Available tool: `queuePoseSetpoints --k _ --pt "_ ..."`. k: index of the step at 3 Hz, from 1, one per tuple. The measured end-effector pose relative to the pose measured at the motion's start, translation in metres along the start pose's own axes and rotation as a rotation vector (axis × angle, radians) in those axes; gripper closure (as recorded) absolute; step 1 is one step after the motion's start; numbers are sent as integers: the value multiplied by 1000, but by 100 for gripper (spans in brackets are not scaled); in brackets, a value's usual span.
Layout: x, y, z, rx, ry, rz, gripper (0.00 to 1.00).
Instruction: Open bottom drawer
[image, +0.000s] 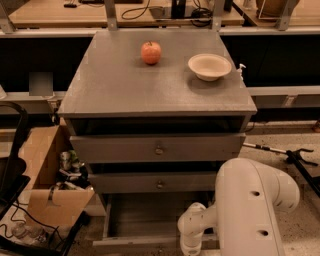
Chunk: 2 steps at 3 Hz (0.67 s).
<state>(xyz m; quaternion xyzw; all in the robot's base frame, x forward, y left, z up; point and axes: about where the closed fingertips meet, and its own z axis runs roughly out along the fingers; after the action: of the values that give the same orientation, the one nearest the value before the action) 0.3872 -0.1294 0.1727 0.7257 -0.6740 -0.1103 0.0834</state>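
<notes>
The grey cabinet (150, 90) has three drawers. The bottom drawer (145, 220) is pulled out toward me, so I look down into its bare inside; its front and knob sit at the lower frame edge and barely show. My white arm (252, 210) fills the lower right, and its wrist (192, 235) reaches down at the drawer's front right. My gripper is below the frame edge, out of view. The top drawer (159, 149) and the middle drawer (160, 184) each show a small round knob.
A red apple (151, 52) and a white bowl (209, 66) sit on the cabinet top. An open cardboard box (45, 165) of clutter stands left of the cabinet. A black frame (15, 150) is at far left, and a black stand (295, 157) lies on the floor at right.
</notes>
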Motion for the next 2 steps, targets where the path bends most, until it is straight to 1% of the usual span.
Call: queuePoseSetpoints --k 1,2 --pt "0 0 0 0 0 0 88" --pt "0 0 0 0 0 0 65"
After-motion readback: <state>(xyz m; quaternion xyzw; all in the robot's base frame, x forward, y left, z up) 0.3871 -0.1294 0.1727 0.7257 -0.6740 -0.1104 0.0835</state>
